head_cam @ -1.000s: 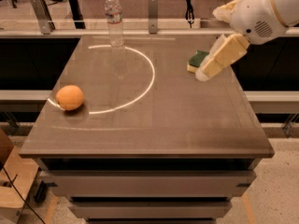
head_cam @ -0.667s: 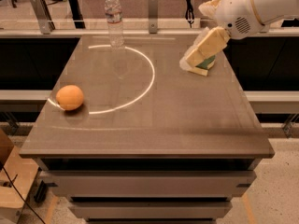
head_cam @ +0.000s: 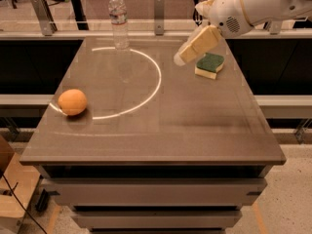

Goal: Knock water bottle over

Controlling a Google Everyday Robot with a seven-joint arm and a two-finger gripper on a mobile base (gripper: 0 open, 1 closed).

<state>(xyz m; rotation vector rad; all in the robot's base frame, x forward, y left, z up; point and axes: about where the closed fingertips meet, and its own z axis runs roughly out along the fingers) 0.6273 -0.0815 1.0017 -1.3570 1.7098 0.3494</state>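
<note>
The water bottle point(head_cam: 118, 19) is clear ribbed plastic with a white cap. It stands upright near the far left edge of the brown table point(head_cam: 195, 126). My gripper point(head_cam: 183, 57) comes in from the upper right on a white arm and hangs above the table at the far right of centre. It is well to the right of the bottle and apart from it, just left of a sponge. Nothing shows in the gripper.
A green and yellow sponge point(head_cam: 209, 65) lies at the far right of the table. An orange point(head_cam: 72, 102) sits near the left edge. A white arc point(head_cam: 151, 89) is marked on the tabletop. Metal railing posts point(head_cam: 159, 11) stand behind the table.
My gripper has moved left, toward the bottle, uncovering the sponge. The bottle and the orange have not moved.
</note>
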